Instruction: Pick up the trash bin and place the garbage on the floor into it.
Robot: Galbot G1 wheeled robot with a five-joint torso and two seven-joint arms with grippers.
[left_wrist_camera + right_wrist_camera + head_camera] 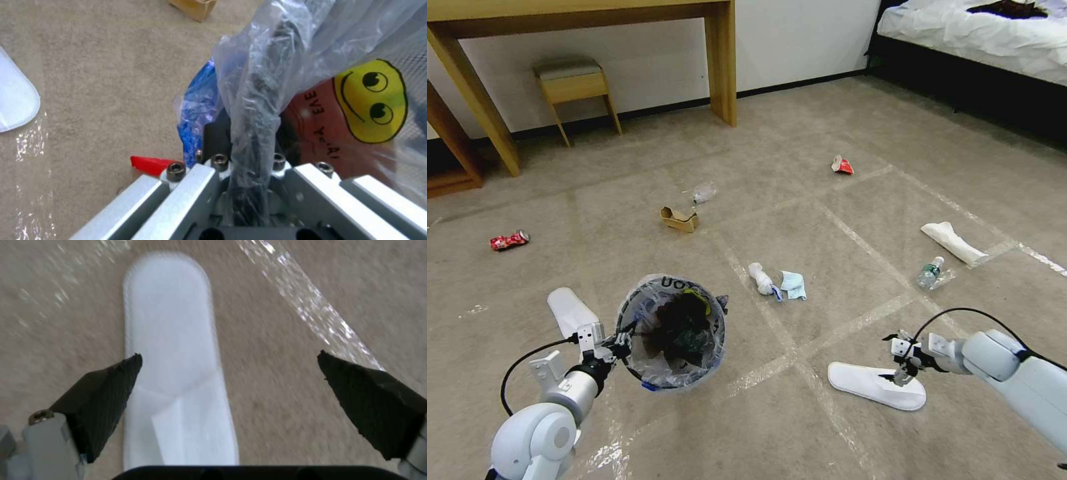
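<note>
My left gripper [617, 347] is shut on the rim of the trash bin [670, 331] and holds it above the floor [800, 427]. The bin's clear bag holds dark litter. In the left wrist view the left gripper [249, 156] pinches the bagged rim of the trash bin [320, 126]. My right gripper [904, 363] hangs open just over a flat white slipper [877, 385]. The right wrist view has that slipper [173, 350] under the gap between the fingers of the right gripper [229, 354]. More garbage lies farther off: a blue mask [792, 285], cardboard scrap [679, 219], red can [509, 240] and red wrapper [842, 165].
A second white slipper [570, 310] lies by the left arm. A clear wad [704, 193], a plastic bottle [930, 272] and a white folded piece [954, 242] also lie on the carpet. A wooden desk [720, 60], a stool [575, 83] and a bed [980, 33] line the far side.
</note>
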